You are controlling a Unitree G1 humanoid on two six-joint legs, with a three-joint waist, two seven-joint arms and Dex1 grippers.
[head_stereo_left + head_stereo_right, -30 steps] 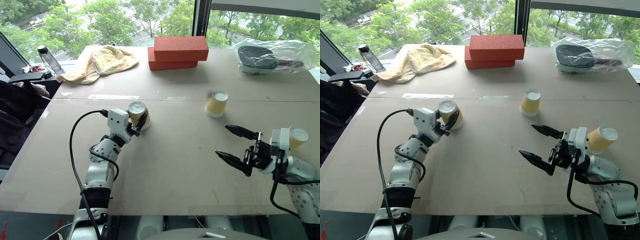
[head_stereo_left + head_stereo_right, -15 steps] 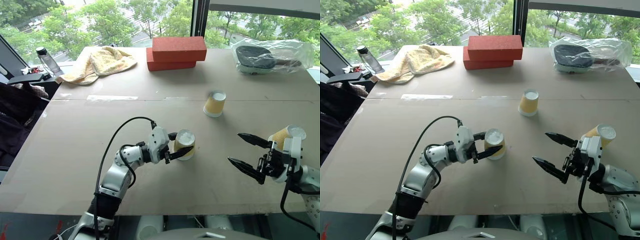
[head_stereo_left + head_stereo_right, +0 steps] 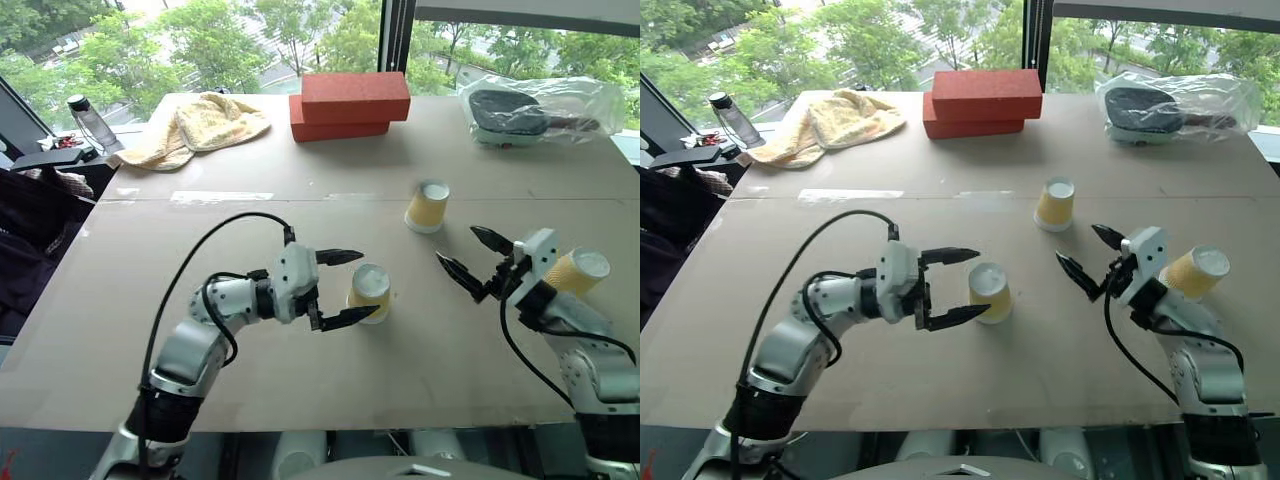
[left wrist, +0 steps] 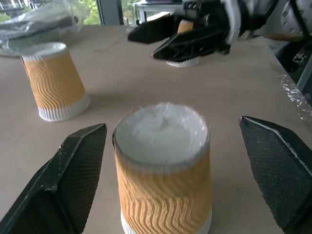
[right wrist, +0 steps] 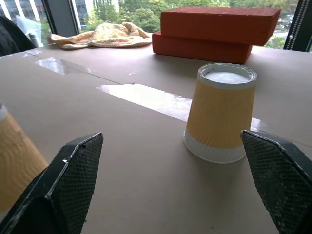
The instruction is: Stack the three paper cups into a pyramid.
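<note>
The middle cup (image 3: 369, 291) stands upside down, axis upright, near the bench's (image 3: 300, 390) near edge, between the spread fingers (image 4: 80, 165) of the left gripper (image 3: 338, 288), which do not touch it. The far cup (image 3: 429, 205) stands inverted toward the bench's middle, straight ahead of the right gripper (image 3: 468, 259), whose fingers (image 5: 73, 170) are spread and empty, so the right arm is nearer it. The third cup (image 3: 581, 271) stands upside down by the right edge behind that wrist; bricks (image 3: 350, 103), towel (image 3: 200, 122) and bag (image 3: 535, 105) lie well apart at the far edge, nothing blocking.
</note>
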